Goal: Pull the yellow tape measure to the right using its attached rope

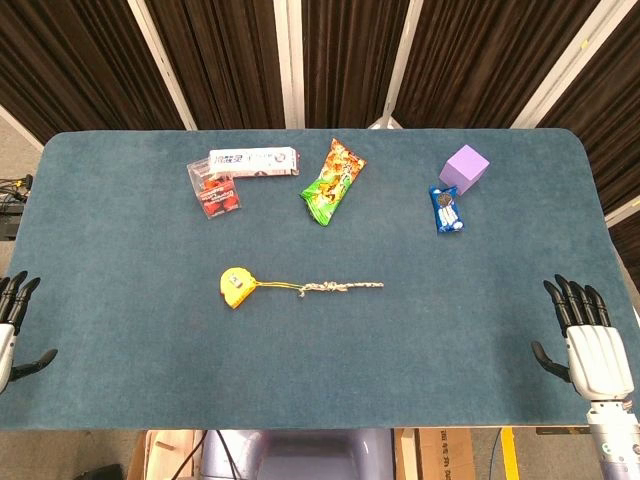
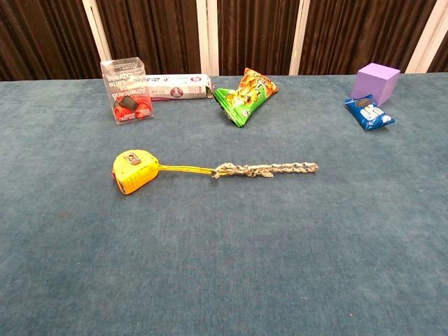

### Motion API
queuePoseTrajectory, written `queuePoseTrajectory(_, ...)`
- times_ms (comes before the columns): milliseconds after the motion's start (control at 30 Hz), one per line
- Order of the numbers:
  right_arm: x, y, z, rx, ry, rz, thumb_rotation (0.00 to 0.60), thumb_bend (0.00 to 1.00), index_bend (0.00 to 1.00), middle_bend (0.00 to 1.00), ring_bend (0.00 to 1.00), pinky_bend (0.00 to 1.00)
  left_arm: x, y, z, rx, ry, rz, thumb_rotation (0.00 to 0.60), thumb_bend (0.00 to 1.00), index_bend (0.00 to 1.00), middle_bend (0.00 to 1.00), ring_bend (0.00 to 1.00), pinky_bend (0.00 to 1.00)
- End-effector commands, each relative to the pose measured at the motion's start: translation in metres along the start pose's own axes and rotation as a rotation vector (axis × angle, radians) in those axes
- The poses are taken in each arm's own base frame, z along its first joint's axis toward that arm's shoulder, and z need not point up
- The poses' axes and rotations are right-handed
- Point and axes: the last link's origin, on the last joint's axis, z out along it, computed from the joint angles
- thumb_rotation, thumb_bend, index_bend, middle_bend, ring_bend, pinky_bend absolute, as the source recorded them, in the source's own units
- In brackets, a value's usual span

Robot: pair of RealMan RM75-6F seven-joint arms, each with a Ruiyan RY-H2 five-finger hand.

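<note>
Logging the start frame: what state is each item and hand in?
yellow tape measure: flat, untouched
rope: laid straight rightward, unheld
left hand: open, at table edge
right hand: open, at table edge
green snack bag: lying sealed

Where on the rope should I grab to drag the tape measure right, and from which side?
Take the rope's free right end, coming from above with the right hand. It lies straight on the table, pointing right, away from the yellow tape measure, probably easiest to pinch there.

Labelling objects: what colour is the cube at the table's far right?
Purple cube; clearest in the chest view.
</note>
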Motion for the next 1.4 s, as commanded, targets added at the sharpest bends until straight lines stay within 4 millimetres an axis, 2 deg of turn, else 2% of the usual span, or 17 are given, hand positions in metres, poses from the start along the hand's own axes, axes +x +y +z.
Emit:
queuePoseTrajectory(33,0.000,-0.001,0.001,0.003,-0.005,0.003,0.600,0.33,0.00,0.00,0.00,0.00,0.000,0.000,0.000,0.003,0.001,0.000,0.600,0.00,0.00,0.00,0.00,0.00)
queuePoseTrajectory(200,-0.001,-0.006,0.005,0.013,-0.019,0.016,0.600,0.33,0.00,0.00,0.00,0.00,0.000,0.000,0.000,0.001,-0.001,0.004,0.600,0.00,0.00,0.00,0.00,0.00)
queuePoseTrajectory(367,0.004,-0.025,0.023,0.045,-0.015,0.059,0.600,0.33,0.00,0.00,0.00,0.00,0.001,0.000,0.000,0.003,0.002,-0.001,0.600,0.00,0.00,0.00,0.00,0.00)
queuePoseTrajectory(433,0.006,-0.036,0.034,0.068,-0.011,0.077,0.600,0.33,0.05,0.00,0.00,0.00,0.000,0.000,0.000,0.004,0.000,-0.002,0.600,0.00,0.00,0.00,0.00,0.00)
queuePoseTrajectory(533,0.008,-0.057,0.056,0.115,-0.006,0.102,0.600,0.33,0.18,0.00,0.00,0.00,0.001,0.000,0.000,0.004,0.000,-0.006,0.600,0.00,0.00,0.00,0.00,0.00)
queuePoseTrajectory(700,-0.001,-0.089,0.089,0.153,-0.046,0.143,0.600,0.33,0.30,0.02,0.00,0.00,0.001,-0.001,0.001,0.003,-0.001,-0.013,0.600,0.00,0.00,0.00,0.00,0.00)
queuePoseTrajectory(867,-0.020,-0.121,0.119,0.170,-0.091,0.158,0.600,0.33,0.36,0.05,0.00,0.00,0.000,-0.001,0.002,0.004,-0.016,-0.026,0.600,0.00,0.00,0.00,0.00,0.00)
queuePoseTrajectory(1033,-0.044,-0.145,0.135,0.167,-0.134,0.162,0.600,0.33,0.45,0.10,0.00,0.00,0.000,-0.003,0.003,0.008,-0.021,-0.037,0.600,0.00,0.00,0.00,0.00,0.00)
queuePoseTrajectory(1400,-0.096,-0.182,0.144,0.160,-0.210,0.158,0.600,0.33,0.50,0.13,0.00,0.00,-0.003,-0.003,0.007,0.011,-0.047,-0.057,0.600,0.00,0.00,0.00,0.00,0.00)
